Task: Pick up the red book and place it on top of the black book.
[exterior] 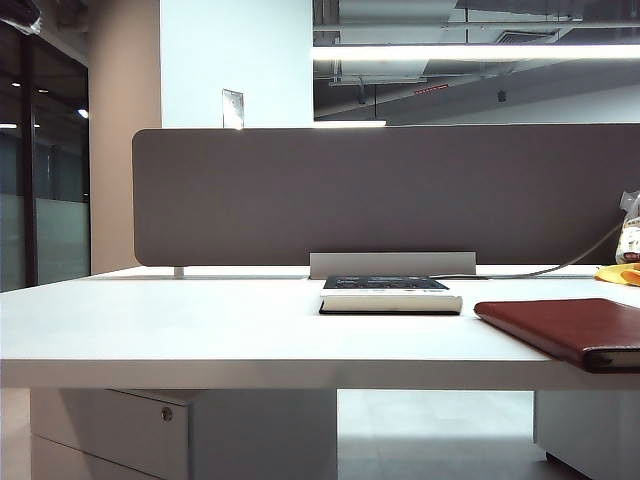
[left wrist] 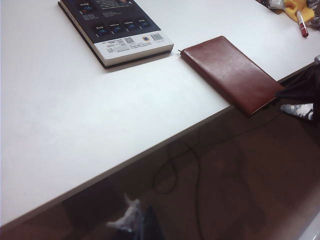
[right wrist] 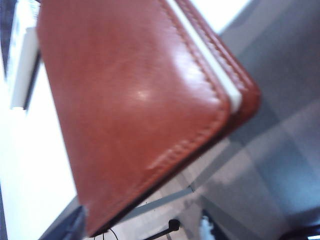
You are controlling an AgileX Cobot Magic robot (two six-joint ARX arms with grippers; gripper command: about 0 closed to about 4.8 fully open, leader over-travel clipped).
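A white worktop (exterior: 150, 330) carries the black book (exterior: 390, 294) lying flat near its middle, its cover's small light print too small to read. The red book (exterior: 575, 330) lies flat at the front right corner, overhanging the edge. The left gripper is shut on nothing, and the right gripper is partly open

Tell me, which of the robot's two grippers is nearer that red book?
The right. Its wrist view is filled by the red book, so the right gripper sits close by it. The left gripper looks on from well back, with much bare table between.
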